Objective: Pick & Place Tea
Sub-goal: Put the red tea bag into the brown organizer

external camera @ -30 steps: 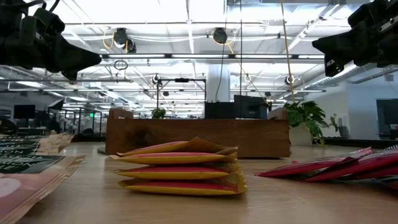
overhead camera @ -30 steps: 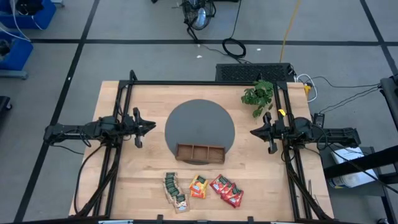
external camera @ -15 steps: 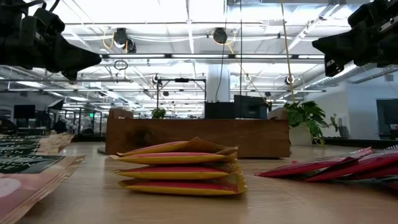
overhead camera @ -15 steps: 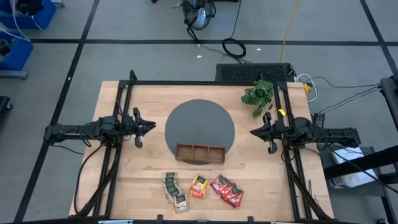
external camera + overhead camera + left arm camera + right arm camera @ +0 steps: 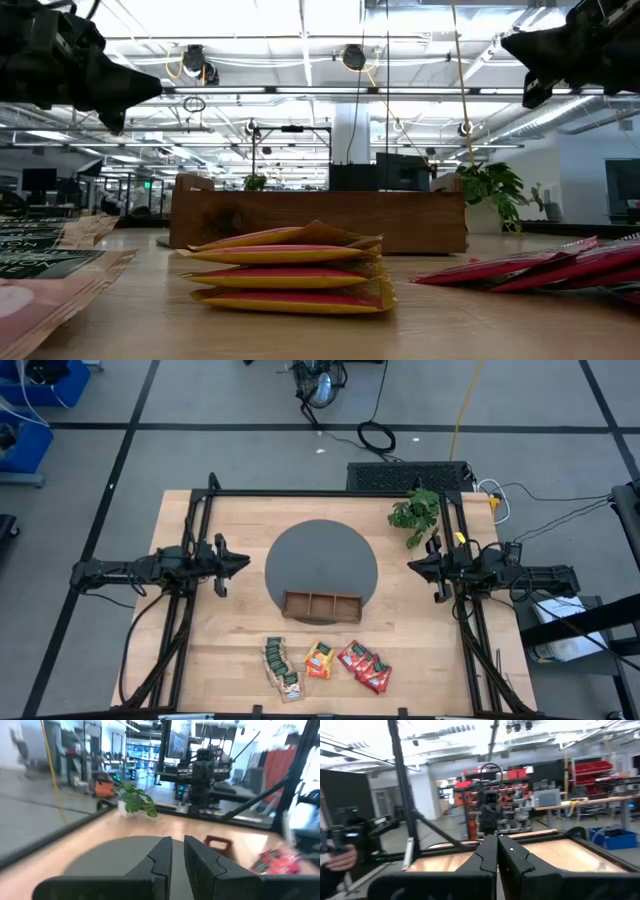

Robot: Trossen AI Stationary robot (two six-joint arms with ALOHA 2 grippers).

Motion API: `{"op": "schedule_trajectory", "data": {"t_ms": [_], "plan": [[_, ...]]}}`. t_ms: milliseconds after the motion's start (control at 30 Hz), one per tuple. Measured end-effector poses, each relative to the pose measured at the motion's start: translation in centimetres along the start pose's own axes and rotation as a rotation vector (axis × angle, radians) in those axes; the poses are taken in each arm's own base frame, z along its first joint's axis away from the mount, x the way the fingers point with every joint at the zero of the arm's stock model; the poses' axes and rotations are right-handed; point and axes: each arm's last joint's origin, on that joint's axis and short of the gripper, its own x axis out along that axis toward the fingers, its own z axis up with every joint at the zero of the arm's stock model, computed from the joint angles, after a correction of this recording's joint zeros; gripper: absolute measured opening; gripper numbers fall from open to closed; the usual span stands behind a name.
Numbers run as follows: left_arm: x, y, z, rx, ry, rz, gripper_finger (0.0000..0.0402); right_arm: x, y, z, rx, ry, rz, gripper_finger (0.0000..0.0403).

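The tea sachets lie flat on the wooden table near its near edge in three loose piles: dark green [image 5: 281, 665], orange-yellow [image 5: 320, 658] and red [image 5: 365, 666]. In the low view the orange-yellow stack [image 5: 290, 270] sits in the middle, with the red sachets [image 5: 540, 265] and the green ones [image 5: 40, 250] to either side. My left gripper [image 5: 244, 563] [image 5: 178, 855] hovers left of the grey mat with its fingers slightly open. My right gripper [image 5: 410, 567] [image 5: 497, 851] hovers right of the mat, shut. Both are above the table and far from the sachets.
A brown wooden three-compartment tray [image 5: 321, 605] rests on the near rim of a round grey mat [image 5: 321, 560] at the table's centre. A small potted plant [image 5: 415, 512] stands at the far right. Black frame rails run along the table's left and right sides.
Both grippers have risen a little in the low view. The right one has risen more than the left. The sachets and the tray have stayed where they were.
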Motion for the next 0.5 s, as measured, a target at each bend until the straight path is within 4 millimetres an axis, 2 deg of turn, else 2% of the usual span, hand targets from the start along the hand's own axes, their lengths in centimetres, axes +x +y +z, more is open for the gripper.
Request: {"op": "schedule_trajectory", "data": {"t_ms": [100, 233, 300, 367, 500], "plan": [[0.0, 0.0, 0.1, -0.056, -0.004, -0.014, 0.0051, 0.0, -0.2, 0.1, -0.011, -0.021, -0.069, 0.0000], [0.0, 0.0, 0.6, -0.053, -0.068, 0.008, 0.0051, 0.1, -0.2, 0.0, 0.001, 0.005, -0.059, 0.0000], [0.0, -0.1, 0.7, -0.012, -0.070, 0.002, 0.0051, 0.3, -0.1, -0.5, 0.013, 0.072, -0.030, 0.0000], [0.0, -0.1, 0.6, 0.024, -0.063, -0.014, 0.0051, 0.3, 0.1, -1.4, 0.032, 0.217, 0.004, 0.0000], [0.3, -0.6, 0.6, 0.033, -0.046, -0.108, 0.0051, 1.5, 1.4, 1.2, 0.098, 0.293, 0.101, 0.0000]]}}
